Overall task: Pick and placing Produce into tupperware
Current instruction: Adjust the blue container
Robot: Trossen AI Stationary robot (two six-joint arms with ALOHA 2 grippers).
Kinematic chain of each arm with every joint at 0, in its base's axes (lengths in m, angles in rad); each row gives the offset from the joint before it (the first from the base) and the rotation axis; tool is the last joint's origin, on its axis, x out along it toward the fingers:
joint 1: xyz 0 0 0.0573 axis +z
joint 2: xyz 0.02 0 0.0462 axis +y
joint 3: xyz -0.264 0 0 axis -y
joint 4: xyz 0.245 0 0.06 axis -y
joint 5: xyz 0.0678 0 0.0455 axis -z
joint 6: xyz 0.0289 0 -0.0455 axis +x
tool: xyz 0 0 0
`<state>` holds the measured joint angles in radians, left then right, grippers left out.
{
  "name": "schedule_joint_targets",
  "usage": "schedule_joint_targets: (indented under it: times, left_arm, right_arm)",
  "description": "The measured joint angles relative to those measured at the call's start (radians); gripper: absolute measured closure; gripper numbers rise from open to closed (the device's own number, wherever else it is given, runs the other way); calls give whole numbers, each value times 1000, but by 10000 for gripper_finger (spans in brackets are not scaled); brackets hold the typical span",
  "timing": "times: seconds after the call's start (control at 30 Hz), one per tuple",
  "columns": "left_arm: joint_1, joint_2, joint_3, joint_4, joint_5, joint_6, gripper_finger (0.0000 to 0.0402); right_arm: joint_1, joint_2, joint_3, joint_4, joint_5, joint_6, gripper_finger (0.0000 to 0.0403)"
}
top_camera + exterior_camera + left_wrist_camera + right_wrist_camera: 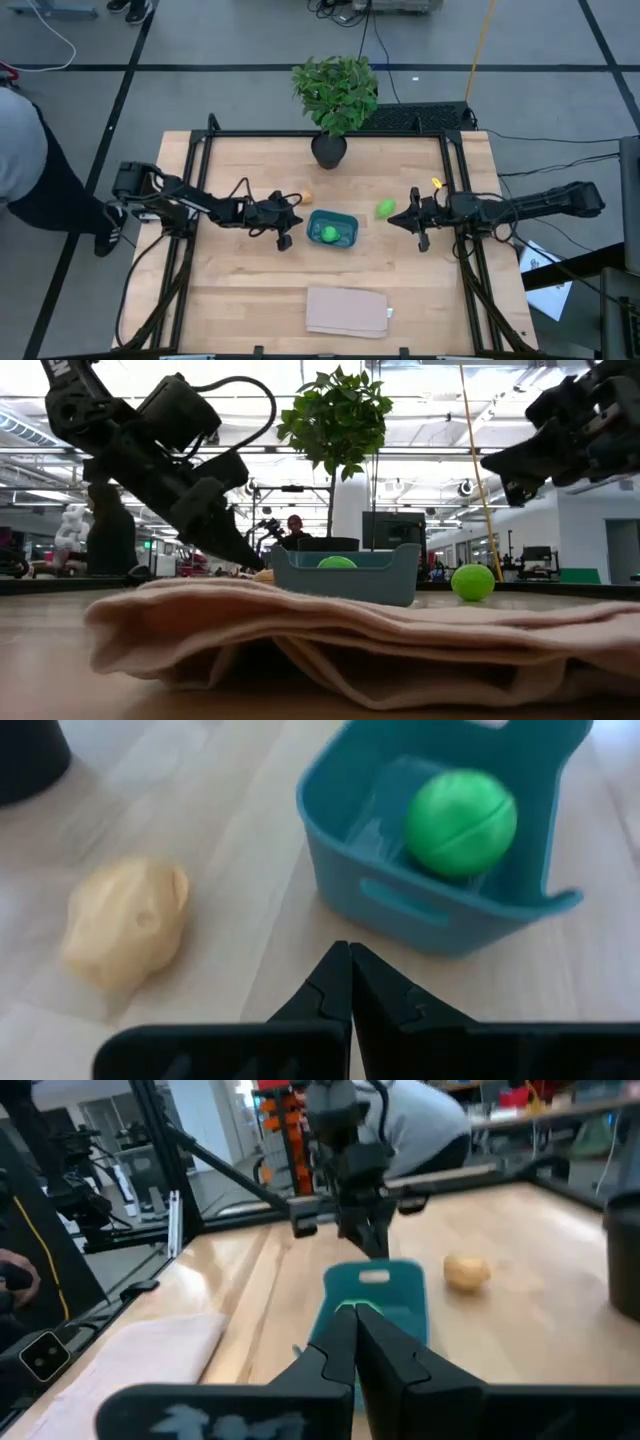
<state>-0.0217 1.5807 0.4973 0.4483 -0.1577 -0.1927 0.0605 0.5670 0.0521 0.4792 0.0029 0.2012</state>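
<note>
One green ball [328, 234] sits in the tub [349, 222]. My left jaws [290, 238] and right jaws [397, 221] flank it, both clenched, empty.

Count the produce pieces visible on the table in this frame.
3. One green piece lies inside the tupperware; a second green piece sits on the table beside it; the orange-tan piece rests near the plant pot.

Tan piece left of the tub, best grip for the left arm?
Top-down, fingers across the narrow middle of the tan piece. It lies loose and lumpy on bare wood, clear of the tub, so both sides are open. Left gripper is shut; open first.
</note>
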Motion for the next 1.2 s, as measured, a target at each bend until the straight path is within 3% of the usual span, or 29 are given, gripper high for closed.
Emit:
schedule_joint_targets:
  times: [0.37,0.83,1.2]
  left_arm:
    - [4,3,6,37,20,2,401]
    - [-9,3,8,61,27,-16,401]
    - [-8,3,8,73,26,-26,401]
  right_arm:
    - [0,249,0,150,6,123,403]
    - [0,547,1,401,2,160,403]
    - [0,762,111,414,-4,180,403]
